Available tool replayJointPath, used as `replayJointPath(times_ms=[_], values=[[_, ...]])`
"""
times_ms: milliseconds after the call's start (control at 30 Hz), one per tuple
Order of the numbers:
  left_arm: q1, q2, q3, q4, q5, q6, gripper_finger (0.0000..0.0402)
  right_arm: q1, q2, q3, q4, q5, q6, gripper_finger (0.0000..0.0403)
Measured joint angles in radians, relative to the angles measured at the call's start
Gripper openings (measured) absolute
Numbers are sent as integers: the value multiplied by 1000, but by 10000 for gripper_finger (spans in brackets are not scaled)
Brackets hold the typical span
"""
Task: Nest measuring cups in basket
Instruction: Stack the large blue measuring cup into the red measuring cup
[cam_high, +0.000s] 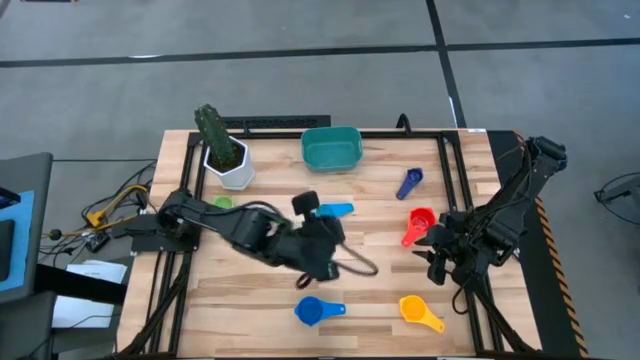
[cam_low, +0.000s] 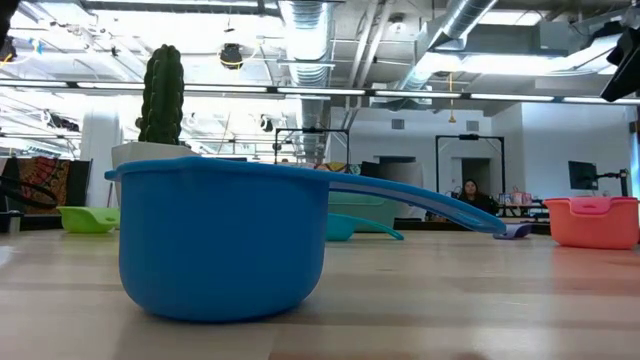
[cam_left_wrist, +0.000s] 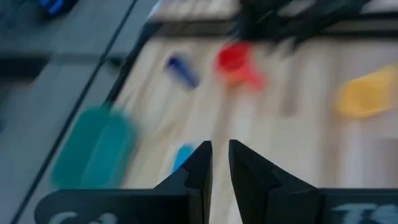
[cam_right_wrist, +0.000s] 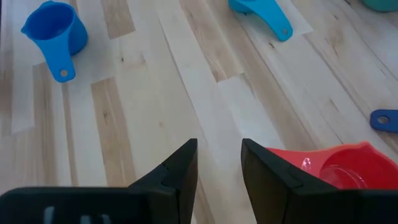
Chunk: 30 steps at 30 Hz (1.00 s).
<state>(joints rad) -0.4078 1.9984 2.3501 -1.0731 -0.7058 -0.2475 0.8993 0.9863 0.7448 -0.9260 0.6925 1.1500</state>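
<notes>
Big blue plastic measuring cup (cam_low: 225, 240) nearest low camera, well on near side of teal rounded plastic basket (cam_high: 331, 148). Basket holds no cups.

Left gripper (cam_high: 322, 243) mid-table, just near side of light-blue scoop (cam_high: 336, 210); fingers (cam_left_wrist: 198, 168) narrow, nothing between.

Right gripper (cam_right_wrist: 219, 163) beside red plastic cup (cam_high: 419, 224), right of basket; jaws part-open, nothing held.

Advice: centre jaws over handle, close squarely, lift level.

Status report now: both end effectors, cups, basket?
Left end effector mid-table, nearly shut, empty. Right end effector open beside red cup. Basket holds no cups; all cups still scattered.
</notes>
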Motion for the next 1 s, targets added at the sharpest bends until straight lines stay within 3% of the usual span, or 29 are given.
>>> replayJointPath(times_ms=[200,367,467,800,1000], values=[[-21,-22,-33,245,108,198,43,0,0,0,1,-9,1,140],[6,-22,-312,684,292,265,43,9,0,0,1,-9,-6,137],[10,-30,-482,964,342,252,43,19,0,0,3,-9,-30,140],[1,-126,-954,1576,353,158,43,30,0,1,4,-38,-52,148],[5,-174,-1226,1843,281,58,43,27,0,1,25,-39,-33,143]])
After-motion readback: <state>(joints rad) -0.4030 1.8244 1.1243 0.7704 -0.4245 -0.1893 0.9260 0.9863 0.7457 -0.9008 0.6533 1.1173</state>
